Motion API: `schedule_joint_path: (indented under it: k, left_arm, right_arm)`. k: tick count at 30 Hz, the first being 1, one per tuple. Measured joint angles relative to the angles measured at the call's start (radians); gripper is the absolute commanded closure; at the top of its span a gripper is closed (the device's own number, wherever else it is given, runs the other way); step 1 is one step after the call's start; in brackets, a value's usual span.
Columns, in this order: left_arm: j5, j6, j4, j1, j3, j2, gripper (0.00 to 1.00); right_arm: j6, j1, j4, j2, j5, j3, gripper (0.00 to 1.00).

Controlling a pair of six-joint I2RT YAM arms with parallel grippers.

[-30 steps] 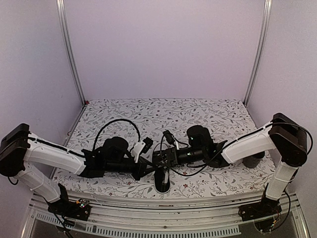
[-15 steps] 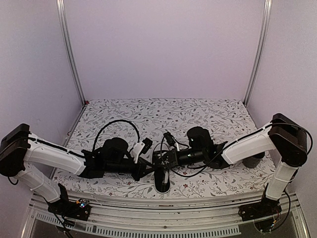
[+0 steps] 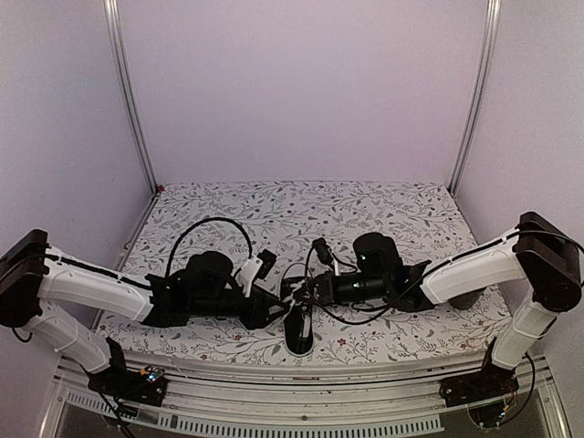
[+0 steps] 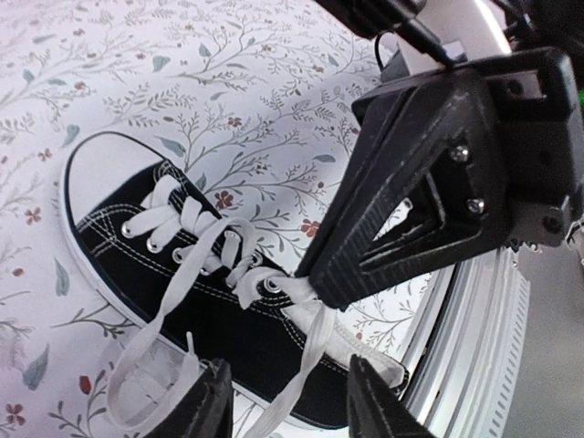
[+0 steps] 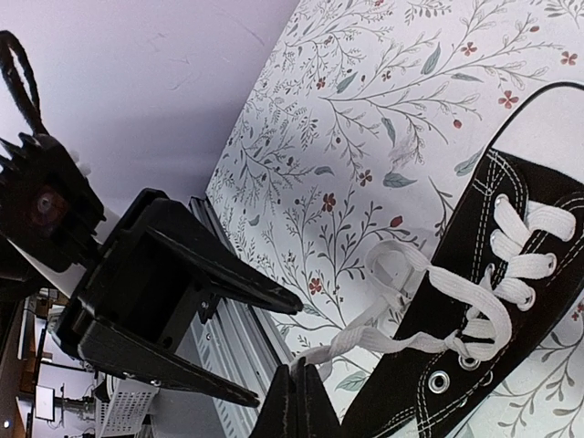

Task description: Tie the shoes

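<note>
The black canvas shoe (image 3: 299, 336) with a white toe cap lies near the table's front edge, toe pointing away in the left wrist view (image 4: 173, 292). My right gripper (image 5: 299, 401) is shut on a white lace (image 5: 401, 342) that runs from the top eyelets; its tip (image 4: 315, 287) sits right over the shoe's opening. My left gripper (image 4: 290, 406) is open beside the shoe's left flank, and a loose stretch of lace (image 4: 315, 342) hangs between its fingers without being pinched. From the right wrist view the left gripper (image 5: 274, 351) shows as two spread black fingers.
The metal rail (image 3: 301, 379) of the table's front edge runs just beside the shoe's heel. A dark object (image 3: 474, 297) stands at the right, partly hidden by the right arm. Black cables loop over both wrists. The floral cloth (image 3: 301, 210) stretches to the back wall.
My left gripper has opened and let go of the lace. My right gripper has shut on the lace and drawn slightly right.
</note>
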Motion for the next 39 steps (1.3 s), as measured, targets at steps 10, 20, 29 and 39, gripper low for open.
schedule_joint_path:
  k: [10,20,29,39]
  left_arm:
    - [-0.073,-0.024,-0.059,0.034,-0.049,-0.141,0.58]
    - [-0.066,-0.056,-0.132,0.076,-0.009,0.060,0.63]
    - [-0.020,-0.050,-0.120,0.076,0.066,0.161,0.61]
    - [0.003,-0.046,-0.108,0.076,0.106,0.228,0.65]
  right_arm:
    - [-0.050,0.000,-0.124,-0.051,0.084,-0.002,0.98]
    - [-0.078,0.000,-0.197,-0.084,0.122,-0.002,0.98]
    - [-0.081,0.000,-0.206,-0.084,0.124,0.000,0.98]
    - [-0.081,0.000,-0.209,-0.084,0.124,0.000,0.98]
